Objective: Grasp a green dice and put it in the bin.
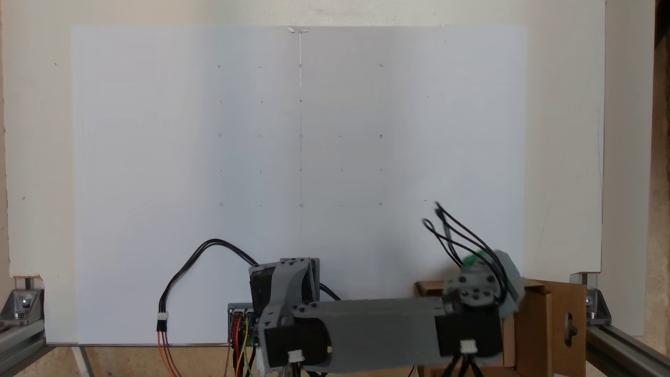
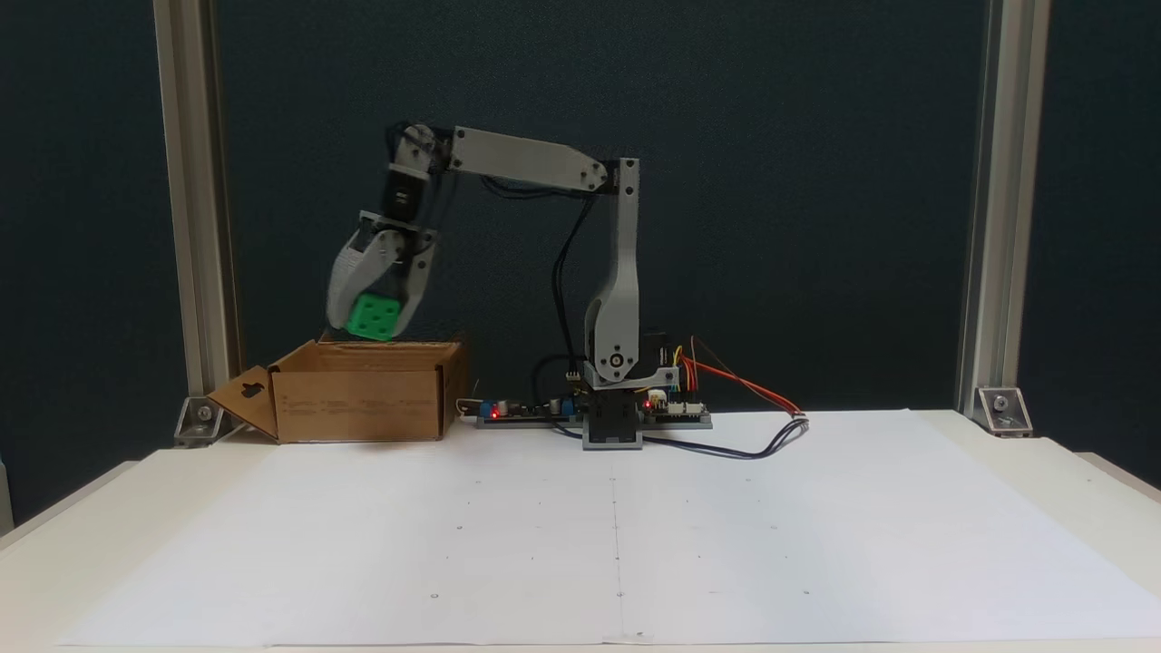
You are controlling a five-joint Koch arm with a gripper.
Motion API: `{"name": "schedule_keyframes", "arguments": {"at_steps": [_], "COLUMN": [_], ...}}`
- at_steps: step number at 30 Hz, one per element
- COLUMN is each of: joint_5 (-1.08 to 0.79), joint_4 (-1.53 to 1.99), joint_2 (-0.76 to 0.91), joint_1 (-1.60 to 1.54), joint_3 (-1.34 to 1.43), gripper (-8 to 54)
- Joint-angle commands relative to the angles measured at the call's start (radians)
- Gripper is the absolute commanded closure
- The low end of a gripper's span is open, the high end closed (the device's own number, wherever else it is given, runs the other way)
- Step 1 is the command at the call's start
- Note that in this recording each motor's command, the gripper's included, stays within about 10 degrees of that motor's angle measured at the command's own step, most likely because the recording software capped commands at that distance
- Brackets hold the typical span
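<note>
The green dice point(image 2: 375, 316) hangs between the grey fingers of my gripper point(image 2: 370, 319), which is shut on it just above the open top of the bin point(image 2: 358, 402). The bin is a brown cardboard box at the left of a fixed view, with a flap point(image 2: 243, 399) bearing a keyhole cutout. In the other fixed view, from above, the gripper point(image 1: 484, 264) sits over the bin point(image 1: 544, 324) at the lower right, and only a green sliver of the dice point(image 1: 473, 258) shows beside black cables.
A large white paper sheet point(image 2: 617, 526) covers the table. The arm's base point(image 2: 617, 426) with circuit boards and loose wires stands at the back middle. Aluminium frame posts point(image 2: 186, 209) rise at both back corners, one close to the bin.
</note>
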Motion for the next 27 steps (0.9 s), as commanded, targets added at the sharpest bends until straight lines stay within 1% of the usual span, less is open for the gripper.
{"name": "schedule_keyframes", "arguments": {"at_steps": [1, 8, 15, 17, 18, 19, 20, 21, 26, 27], "joint_5": [-0.112, -0.193, -0.199, -0.198, -0.198, -0.196, -0.195, -0.193, -0.170, -0.140], "joint_4": [-0.064, -0.092, -0.100, -0.100, -0.100, -0.098, -0.100, -0.100, -0.106, -0.112], "joint_2": [-0.018, -0.150, -0.233, -0.245, -0.249, -0.252, -0.262, -0.262, -0.259, -0.250], "joint_1": [0.092, 0.313, 0.390, 0.393, 0.394, 0.394, 0.394, 0.394, 0.394, 0.391], "joint_3": [-0.066, -0.067, -0.067, -0.067, -0.067, -0.066, -0.066, -0.066, -0.067, -0.067], "gripper": [33.9, 33.9, 33.9, 32.7, 29.2, 20.4, 14.4, 11.2, 1.8, 1.1]}}
